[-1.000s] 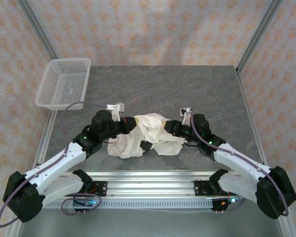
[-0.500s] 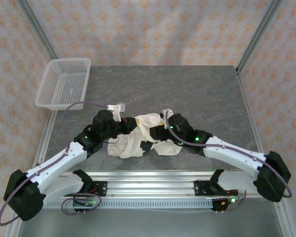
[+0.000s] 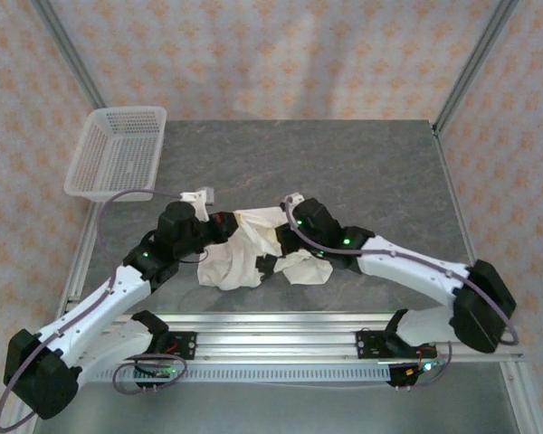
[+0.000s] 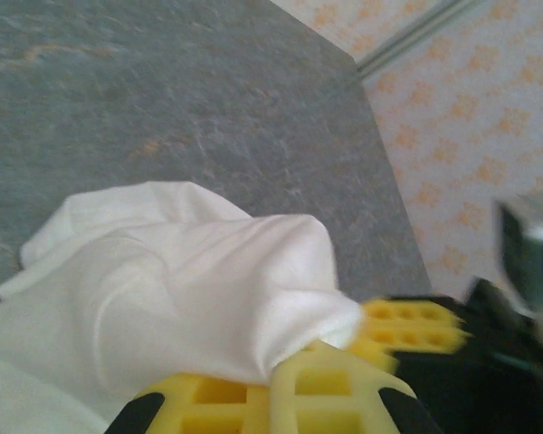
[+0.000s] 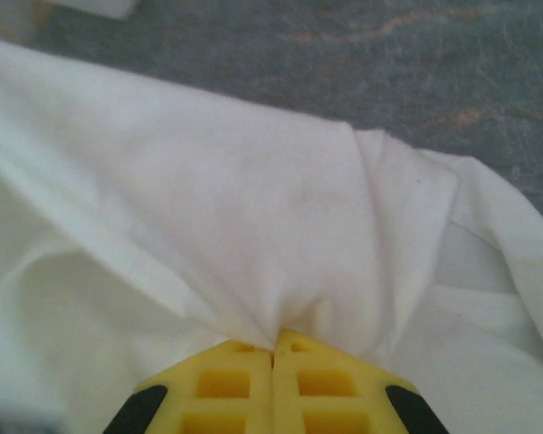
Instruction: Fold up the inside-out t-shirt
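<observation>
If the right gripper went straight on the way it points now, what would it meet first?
The bunched t-shirt it pinches lies directly ahead of the right gripper; beyond that, depth is unclear.

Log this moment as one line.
left tool: shut on crumpled off-white cloth t-shirt | right tool: shut on it | fold: not begun

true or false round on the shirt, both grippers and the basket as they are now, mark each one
1. The t-shirt lies spread flat on the table. False: it is bunched in a crumpled heap.
2. The right gripper is shut on the t-shirt. True.
3. The t-shirt is in the basket. False: it lies on the table, apart from the basket.
4. The left gripper pinches a fold of the t-shirt. True.
</observation>
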### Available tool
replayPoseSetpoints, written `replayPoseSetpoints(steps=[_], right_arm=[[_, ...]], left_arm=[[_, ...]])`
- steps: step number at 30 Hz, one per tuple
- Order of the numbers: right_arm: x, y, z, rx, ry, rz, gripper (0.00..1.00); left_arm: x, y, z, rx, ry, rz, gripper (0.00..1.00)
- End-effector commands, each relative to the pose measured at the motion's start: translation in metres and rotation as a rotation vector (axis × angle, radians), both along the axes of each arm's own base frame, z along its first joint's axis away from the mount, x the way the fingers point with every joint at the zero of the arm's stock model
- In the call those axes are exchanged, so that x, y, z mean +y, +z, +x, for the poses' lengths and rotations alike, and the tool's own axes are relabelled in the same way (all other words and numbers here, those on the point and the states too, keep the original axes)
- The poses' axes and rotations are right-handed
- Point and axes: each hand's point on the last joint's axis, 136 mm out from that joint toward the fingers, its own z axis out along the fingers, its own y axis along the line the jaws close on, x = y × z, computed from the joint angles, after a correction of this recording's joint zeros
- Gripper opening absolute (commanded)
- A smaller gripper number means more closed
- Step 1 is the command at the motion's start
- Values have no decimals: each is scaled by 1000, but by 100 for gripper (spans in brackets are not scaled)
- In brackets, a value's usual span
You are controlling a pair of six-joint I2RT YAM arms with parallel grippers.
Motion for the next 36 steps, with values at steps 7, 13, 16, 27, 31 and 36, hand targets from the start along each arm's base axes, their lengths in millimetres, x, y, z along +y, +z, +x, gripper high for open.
replayPoseSetpoints(steps=[7,13,16,27,31,36], right_arm=[[-17,90,-22,-36,65,473,0],[-14,90,-17,-1,63,493,0],[-11,88,-14,8,61,494,0],[-10,92,-6,27,23,503,0],[-12,91,-4,29,2,508,0],[-9,90,-5,36,16,515,0]], left_arm=[[17,-48,6,96,51,25,3],[24,-3,-8,-96,-21,180,22],[15,25,-25,-233,-86,324,28],[-68,28,-32,-321,-286,507,33],[-80,9,-20,-277,-250,528,54],[-67,-8,1,-223,-94,591,68]])
